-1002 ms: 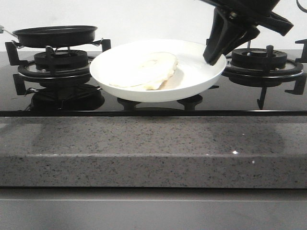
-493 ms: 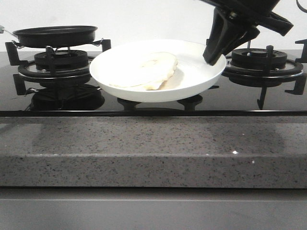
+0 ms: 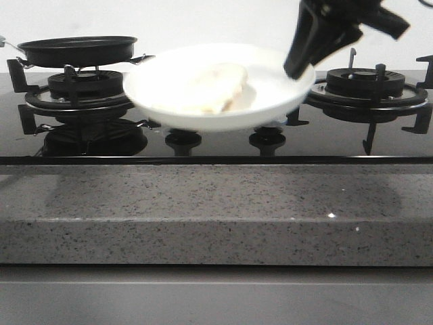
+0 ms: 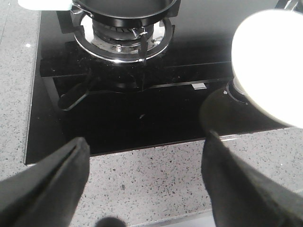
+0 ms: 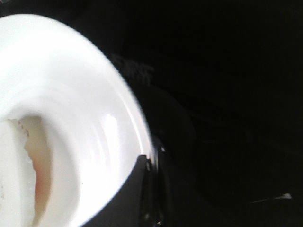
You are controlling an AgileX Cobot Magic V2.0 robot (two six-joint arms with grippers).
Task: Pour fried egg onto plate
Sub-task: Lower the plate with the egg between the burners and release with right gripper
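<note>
The white plate [image 3: 274,101] hangs in the air above the middle of the black hob, blurred by motion. The fried egg [image 3: 211,88] lies folded on it, left of centre. My right gripper [image 3: 298,68] is shut on the plate's right rim. In the right wrist view the plate [image 5: 80,94] fills the left half, with the egg [image 5: 19,165] at its edge and my right gripper [image 5: 149,163] clamping the rim. My left gripper [image 4: 144,140] is open and empty over the granite counter edge; the plate [image 4: 274,61] shows to one side of it.
A black frying pan [image 3: 78,49] sits on the left burner and also shows in the left wrist view [image 4: 123,7]. The right burner [image 3: 369,84] stands bare behind the right arm. Two knobs [image 3: 183,141] sit under the plate. A granite counter [image 3: 216,210] runs along the front.
The plate with the egg has risen a little higher and shifted slightly left, carried by my right gripper. The pan has not moved.
</note>
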